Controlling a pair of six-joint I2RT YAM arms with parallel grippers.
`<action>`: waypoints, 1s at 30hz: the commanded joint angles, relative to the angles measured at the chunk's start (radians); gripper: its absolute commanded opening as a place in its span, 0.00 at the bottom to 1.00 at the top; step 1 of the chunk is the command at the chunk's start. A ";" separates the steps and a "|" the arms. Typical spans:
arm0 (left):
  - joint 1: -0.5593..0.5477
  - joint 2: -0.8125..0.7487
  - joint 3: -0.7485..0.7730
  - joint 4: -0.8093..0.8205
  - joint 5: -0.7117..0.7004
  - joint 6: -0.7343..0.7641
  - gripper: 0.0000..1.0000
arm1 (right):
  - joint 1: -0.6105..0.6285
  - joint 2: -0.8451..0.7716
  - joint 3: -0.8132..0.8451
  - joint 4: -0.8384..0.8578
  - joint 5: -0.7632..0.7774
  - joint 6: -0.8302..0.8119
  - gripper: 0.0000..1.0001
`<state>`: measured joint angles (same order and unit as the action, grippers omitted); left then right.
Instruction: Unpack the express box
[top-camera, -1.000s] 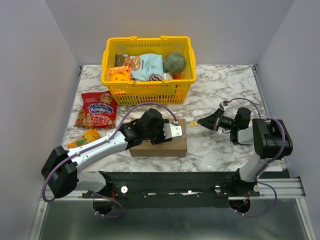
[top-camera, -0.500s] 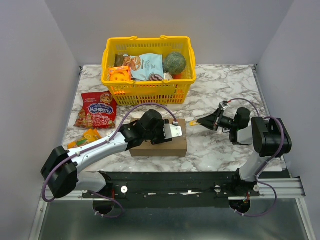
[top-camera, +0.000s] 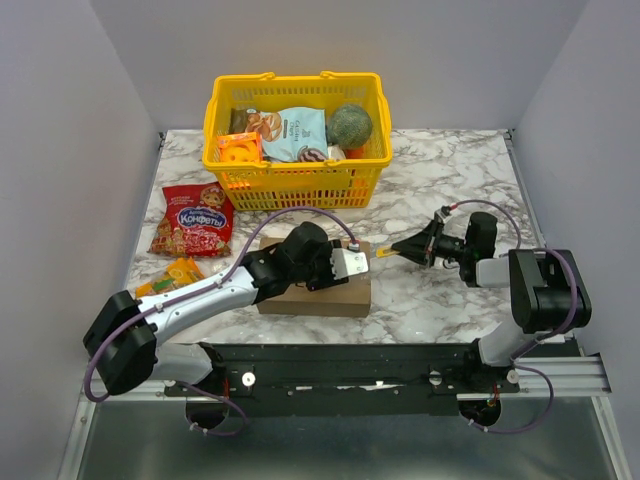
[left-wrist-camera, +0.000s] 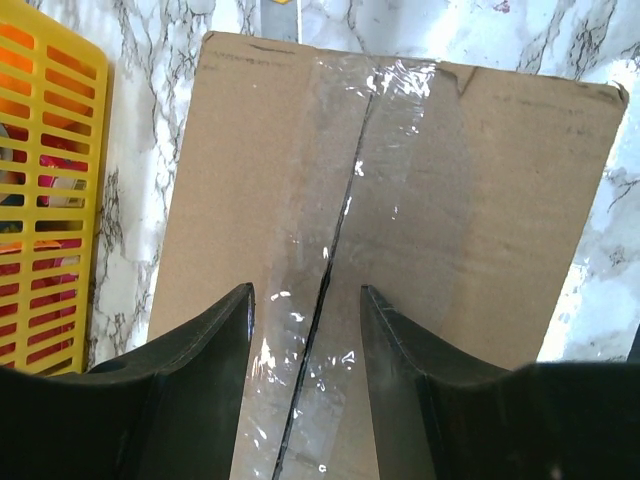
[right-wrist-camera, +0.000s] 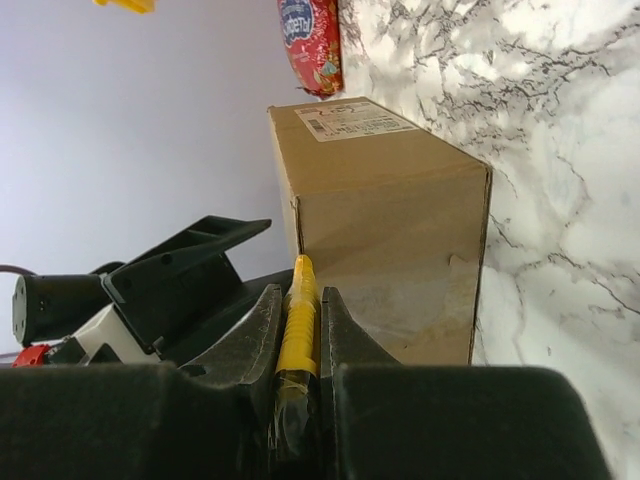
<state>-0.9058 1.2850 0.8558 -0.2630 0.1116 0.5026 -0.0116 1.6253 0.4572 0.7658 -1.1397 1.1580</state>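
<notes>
Express box (left-wrist-camera: 450, 200): plain brown cardboard, flaps shut, clear tape over centre seam. Flat on marble tabletop (top-camera: 450, 160). Directly under left fingers (left-wrist-camera: 200, 380), seam running between them. End face just ahead of right fingers (right-wrist-camera: 250, 340).

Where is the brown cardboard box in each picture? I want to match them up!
Top external: the express box lies near the front middle, partly under the left arm.
Left wrist: the express box fills most of the picture, and its taped seam runs down the middle.
Right wrist: the express box sits in the middle, seen side-on.
Shared landmark: the marble table under the box shows in all three views.
</notes>
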 joint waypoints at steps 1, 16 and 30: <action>-0.008 0.020 -0.014 0.024 -0.029 -0.033 0.56 | 0.010 -0.059 0.001 -0.141 -0.008 -0.070 0.00; -0.012 0.040 0.005 0.053 -0.035 -0.087 0.55 | 0.058 -0.090 -0.026 -0.074 0.034 -0.050 0.00; -0.012 0.077 0.000 0.108 -0.096 -0.101 0.54 | 0.065 -0.200 0.060 -0.578 0.050 -0.302 0.00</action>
<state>-0.9123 1.3399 0.8558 -0.1764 0.0711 0.4149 0.0448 1.4723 0.4854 0.4149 -1.0958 0.9718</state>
